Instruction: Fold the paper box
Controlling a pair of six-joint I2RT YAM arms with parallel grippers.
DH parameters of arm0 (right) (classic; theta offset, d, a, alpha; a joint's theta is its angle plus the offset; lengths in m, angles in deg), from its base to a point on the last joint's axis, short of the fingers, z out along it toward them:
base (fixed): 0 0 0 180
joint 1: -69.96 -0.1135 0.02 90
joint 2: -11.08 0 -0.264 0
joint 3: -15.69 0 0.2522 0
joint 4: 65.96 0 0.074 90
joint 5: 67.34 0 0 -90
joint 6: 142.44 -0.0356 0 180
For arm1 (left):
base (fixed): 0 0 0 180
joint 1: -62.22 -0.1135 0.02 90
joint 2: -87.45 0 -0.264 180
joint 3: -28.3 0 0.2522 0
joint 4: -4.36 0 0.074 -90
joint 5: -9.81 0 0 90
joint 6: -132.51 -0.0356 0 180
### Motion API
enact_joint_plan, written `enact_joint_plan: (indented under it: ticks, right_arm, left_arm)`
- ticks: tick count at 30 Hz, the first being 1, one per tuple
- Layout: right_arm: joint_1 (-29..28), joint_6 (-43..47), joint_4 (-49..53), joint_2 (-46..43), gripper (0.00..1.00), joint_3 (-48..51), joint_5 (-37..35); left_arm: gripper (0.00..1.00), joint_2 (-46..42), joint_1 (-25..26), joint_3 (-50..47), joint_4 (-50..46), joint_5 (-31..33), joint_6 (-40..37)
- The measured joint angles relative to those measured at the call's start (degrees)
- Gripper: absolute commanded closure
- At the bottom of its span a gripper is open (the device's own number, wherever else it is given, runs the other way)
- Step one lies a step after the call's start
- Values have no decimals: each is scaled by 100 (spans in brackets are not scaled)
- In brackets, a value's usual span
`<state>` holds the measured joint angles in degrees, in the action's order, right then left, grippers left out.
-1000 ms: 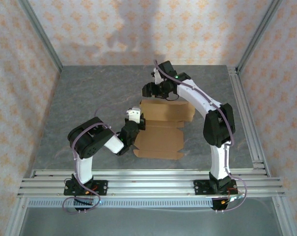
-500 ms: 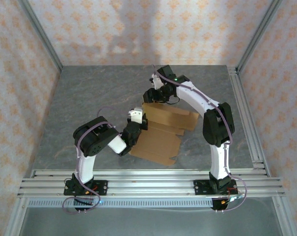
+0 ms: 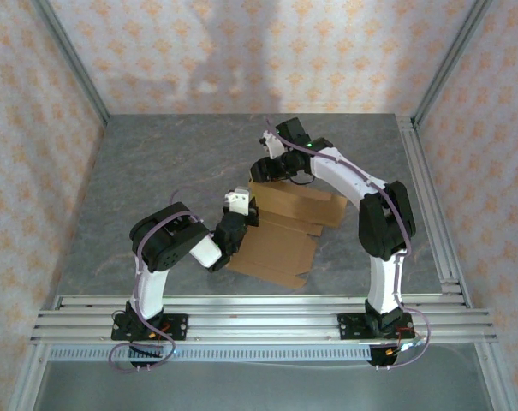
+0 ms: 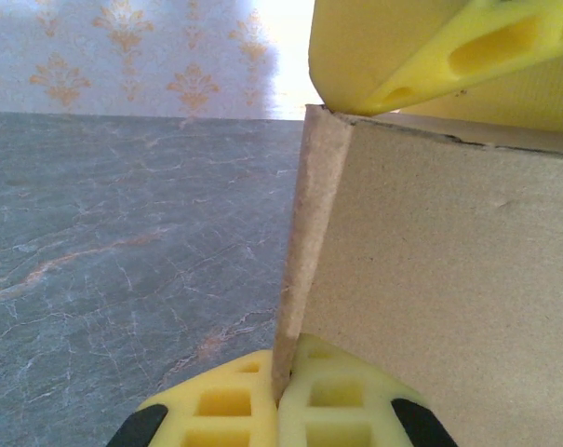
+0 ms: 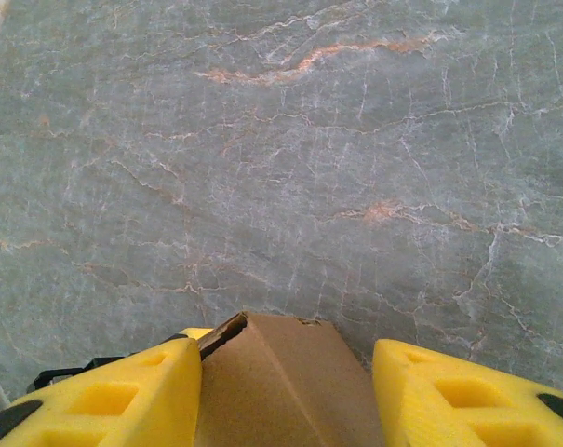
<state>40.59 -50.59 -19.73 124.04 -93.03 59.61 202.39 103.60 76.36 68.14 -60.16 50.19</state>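
The paper box [image 3: 280,244] is a flat tan cardboard sheet with flaps, lying skewed on the grey table. My left gripper [image 3: 241,221] is at its left edge. In the left wrist view this gripper [image 4: 283,374] is shut on a raised flap of the paper box [image 4: 449,261], whose thin edge runs up between the yellow fingers [image 4: 216,410]. My right gripper [image 3: 260,169] is over the sheet's far left corner. In the right wrist view that gripper [image 5: 286,400] is open, with the corner of the paper box [image 5: 290,368] between its fingers and the left finger [image 5: 123,400] touching it.
The grey marbled table [image 3: 173,171] lies free to the left and behind the sheet. An aluminium rail [image 3: 259,317] runs along the near edge, and frame posts [image 3: 430,180] stand on the right. Another yellow finger [image 4: 430,47] sits at the flap's top edge.
The sheet has swung so its near edge now slants and sits further left. The left arm kept its hold on the flap. The right gripper dropped slightly toward the far corner.
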Motion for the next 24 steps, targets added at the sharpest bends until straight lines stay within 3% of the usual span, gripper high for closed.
enact_joint_plan:
  ticks: [5, 10, 16, 24]
  right_arm:
    - [-22, 105, 0, -22, 49, 7, -55]
    - [-118, 184, 48, -74, 49, 46, -55]
    - [-173, 245, 107, -120, 50, 74, -72]
    - [-173, 278, 116, -149, 50, 105, -74]
  left_arm:
    - [83, 0, 2, 17, -55, 15, 33]
    - [67, 66, 0, 22, -378, 13, 131]
    - [63, 74, 0, 20, -466, 15, 153]
    - [44, 72, 0, -68, -466, 13, 260]
